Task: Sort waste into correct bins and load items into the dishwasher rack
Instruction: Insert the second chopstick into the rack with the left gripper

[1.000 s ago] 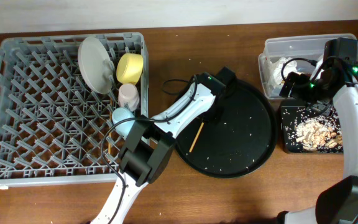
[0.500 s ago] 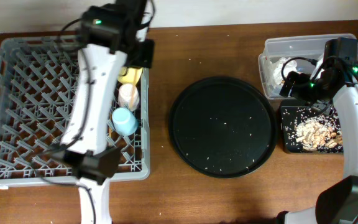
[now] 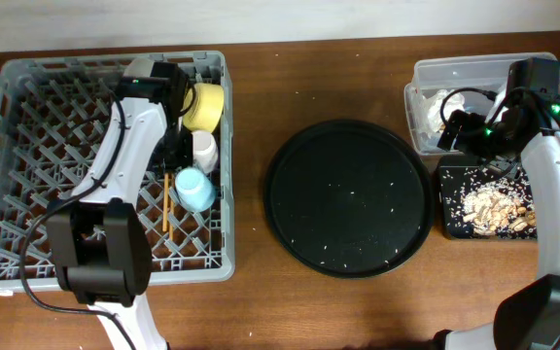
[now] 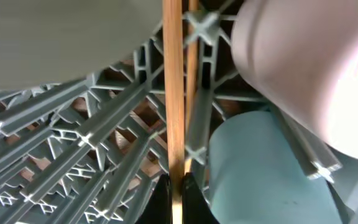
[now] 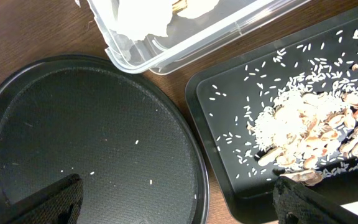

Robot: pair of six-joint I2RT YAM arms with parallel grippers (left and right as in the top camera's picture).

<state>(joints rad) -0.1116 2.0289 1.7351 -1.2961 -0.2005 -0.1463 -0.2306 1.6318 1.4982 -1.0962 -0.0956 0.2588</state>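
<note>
Presently the left gripper (image 4: 174, 202) is narrow, its jaws closed on one wooden chopstick (image 4: 173, 93), which runs straight out ahead of the fingertips over the lattice of the dishwasher rack (image 4: 73, 155). Just right of the jaws lies the light-blue cup (image 4: 253, 168), with the pink cup (image 4: 309, 68) beyond it and the pale plate (image 4: 61, 37) ahead to the left. The yellow bowl (image 3: 205, 105) sits in the same rack, beside the wrist behind the jaws. The right gripper (image 5: 179, 208) is spread wide and holds nothing. Ahead of it, the clear tub (image 5: 197, 40) holds white napkins (image 5: 142, 15). To its right, the small black tray (image 5: 229, 162) holds tan food scraps (image 5: 328, 134) and rice grains. Toward its left finger, the round black tray (image 5: 92, 143) carries a few scattered grains.
</note>
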